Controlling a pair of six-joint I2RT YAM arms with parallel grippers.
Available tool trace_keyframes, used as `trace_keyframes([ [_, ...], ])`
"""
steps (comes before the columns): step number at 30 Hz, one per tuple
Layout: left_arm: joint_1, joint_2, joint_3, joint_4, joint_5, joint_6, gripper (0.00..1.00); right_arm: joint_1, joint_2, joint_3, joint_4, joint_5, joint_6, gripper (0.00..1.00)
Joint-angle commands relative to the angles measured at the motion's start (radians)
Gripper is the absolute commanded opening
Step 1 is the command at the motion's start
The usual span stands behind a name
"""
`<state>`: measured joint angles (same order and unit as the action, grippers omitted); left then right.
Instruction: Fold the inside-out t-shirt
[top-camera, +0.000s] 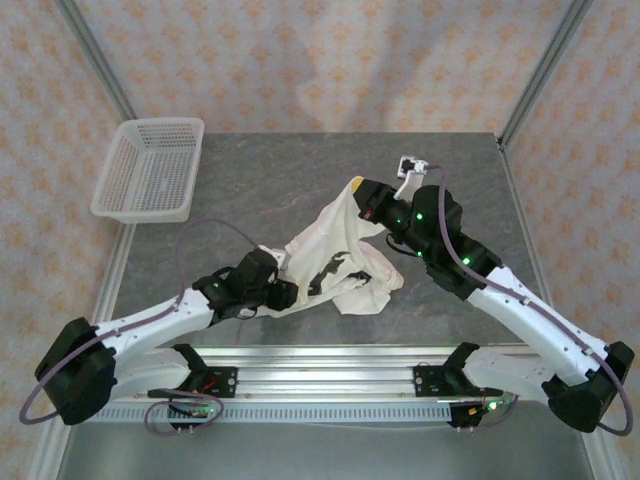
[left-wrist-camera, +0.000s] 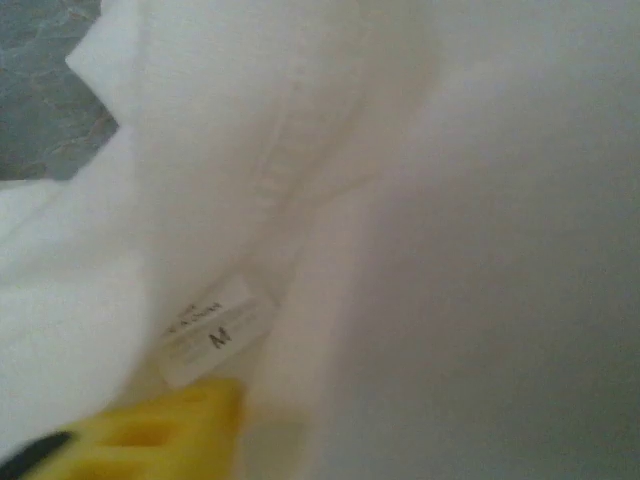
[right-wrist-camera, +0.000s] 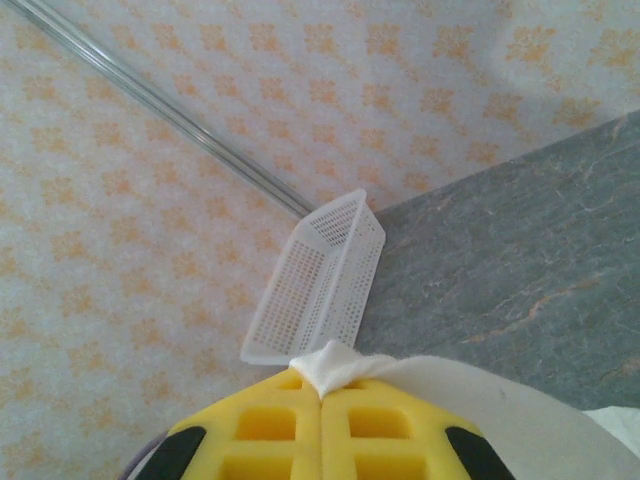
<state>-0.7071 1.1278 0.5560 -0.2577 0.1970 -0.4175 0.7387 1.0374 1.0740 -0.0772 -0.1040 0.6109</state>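
Look near the middle of the grey table (top-camera: 260, 190) for the inside-out t-shirt (top-camera: 340, 262); bunched up there in a soft cream heap, not flat at all; pulled up at its 12 o'clock end by the right gripper (top-camera: 364, 196); seen from the right wrist as two yellow fingers (right-wrist-camera: 290, 395) pressed tight together, with a small tuft of cloth squeezed between; so closed hard on the shirt, but with very little cloth in the pinch; over at 8 o'clock of the heap, find the left gripper (top-camera: 287, 294) right against the shirt's low edge; from the left wrist, just one yellow finger (left-wrist-camera: 170, 430) poking in under a fold, next to a size label (left-wrist-camera: 212, 335) with an M on it; cannot tell how wide open on that side, or whether holding any cloth; far off at 10 o'clock, a white mesh basket (top-camera: 150, 170), well apart from the shirt; now for the trouble: could lose the tuft if pulled hard, with so little cloth pinched, and drop the whole shirt in a heap; could grab two layers at once on the left side, or only the label, because of all the folds piled there; could end up twisting the shirt, not spreading it, if tugged from both ends while so tangled.
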Motion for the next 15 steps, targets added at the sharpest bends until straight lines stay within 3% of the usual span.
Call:
trace_keyframes([
  [1, 0.001, -0.001, 0.101, 0.012, -0.069, 0.018, 0.00, -0.002, -0.014, 0.032, -0.020, 0.007, -0.026, 0.00],
  [4, 0.042, -0.119, 0.259, -0.103, -0.180, 0.019, 0.00, -0.003, -0.048, 0.037, -0.021, -0.050, -0.070, 0.00],
  [8, 0.108, -0.161, 0.578, -0.265, -0.311, 0.112, 0.00, -0.002, -0.095, 0.032, 0.034, -0.261, -0.154, 0.00],
  [11, 0.114, -0.097, 0.771, -0.288, -0.332, 0.202, 0.00, 0.009, -0.125, 0.027, 0.091, -0.383, -0.180, 0.00],
  [15, 0.151, 0.094, 0.987, -0.318, -0.301, 0.241, 0.00, 0.018, -0.152, 0.038, 0.090, -0.345, -0.184, 0.00],
])
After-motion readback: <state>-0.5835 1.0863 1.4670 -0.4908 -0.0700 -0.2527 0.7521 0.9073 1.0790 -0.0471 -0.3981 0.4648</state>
